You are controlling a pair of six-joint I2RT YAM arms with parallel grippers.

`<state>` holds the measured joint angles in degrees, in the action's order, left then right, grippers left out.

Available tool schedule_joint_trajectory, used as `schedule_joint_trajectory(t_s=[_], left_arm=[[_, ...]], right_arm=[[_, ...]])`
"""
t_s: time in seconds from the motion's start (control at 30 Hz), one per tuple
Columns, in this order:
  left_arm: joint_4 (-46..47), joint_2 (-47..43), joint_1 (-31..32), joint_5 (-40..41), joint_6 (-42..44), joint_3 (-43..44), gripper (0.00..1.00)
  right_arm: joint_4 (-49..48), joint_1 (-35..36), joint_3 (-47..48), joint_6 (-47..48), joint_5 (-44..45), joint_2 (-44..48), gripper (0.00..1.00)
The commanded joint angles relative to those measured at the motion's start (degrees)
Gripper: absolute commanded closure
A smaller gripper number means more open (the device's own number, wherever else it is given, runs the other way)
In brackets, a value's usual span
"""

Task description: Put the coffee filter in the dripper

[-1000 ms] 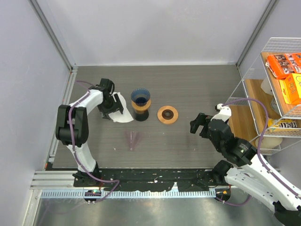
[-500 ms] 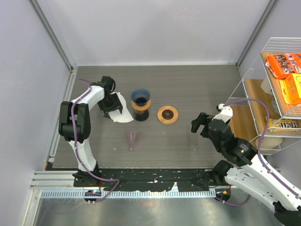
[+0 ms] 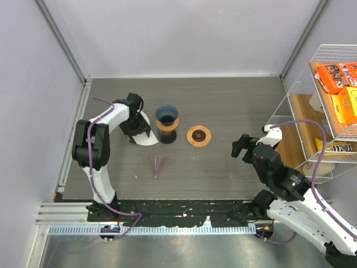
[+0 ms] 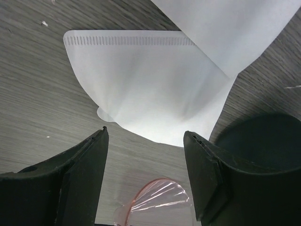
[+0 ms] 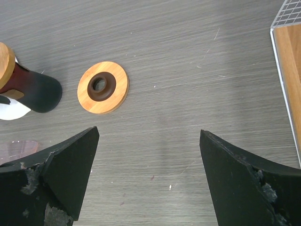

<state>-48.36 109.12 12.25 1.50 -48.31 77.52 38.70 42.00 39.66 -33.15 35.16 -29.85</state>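
— Hovering low, left gripper [image 4: 146,136], jaws spread wide, holding nothing. Why?
— Poised at the coffee filter [image 4: 150,89], flat on the surface just left of the dripper [image 3: 167,116]; likely readying a pinch.
— Right gripper [image 5: 148,136]?
— Moving slowly, well apart, jaws wide, empty.

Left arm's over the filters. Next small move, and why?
Probably lower the left gripper and close on the nearer coffee filter at its curved edge: the jaws stand open just above it, nothing held, and it lies flat on the table beside the dripper.
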Motion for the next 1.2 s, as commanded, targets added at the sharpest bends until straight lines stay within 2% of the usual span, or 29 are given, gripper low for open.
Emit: schedule_joint_trajectory(t_s=[0.0,0.27,0.4,0.8,0.9,1.17], left_arm=[[0.98,-1.19,0.67,2.71,-5.38,-2.19,0.29],[4.06,-0.76,0.93,3.34,-7.67,-5.01,0.31],[3.45,0.48,0.93,3.51,-7.50,-3.52,0.37],[1.60,4.61,0.93,3.51,-6.00,1.32,0.46],[1.34,5.40,0.93,3.51,-5.74,1.94,0.50],[0.72,5.75,0.93,4.30,-3.72,3.17,0.72]], right_arm=[[-1.17,-0.07,2.18,2.82,3.34,2.77,0.05],[-0.56,-0.07,1.91,3.26,3.87,5.06,0.05],[0.32,0.01,2.35,3.00,4.04,5.24,0.05],[1.64,0.10,2.18,2.82,5.71,6.20,0.05],[1.64,-0.08,2.00,3.09,5.98,6.12,0.05],[1.73,0.01,1.82,3.17,6.06,6.90,0.05]])
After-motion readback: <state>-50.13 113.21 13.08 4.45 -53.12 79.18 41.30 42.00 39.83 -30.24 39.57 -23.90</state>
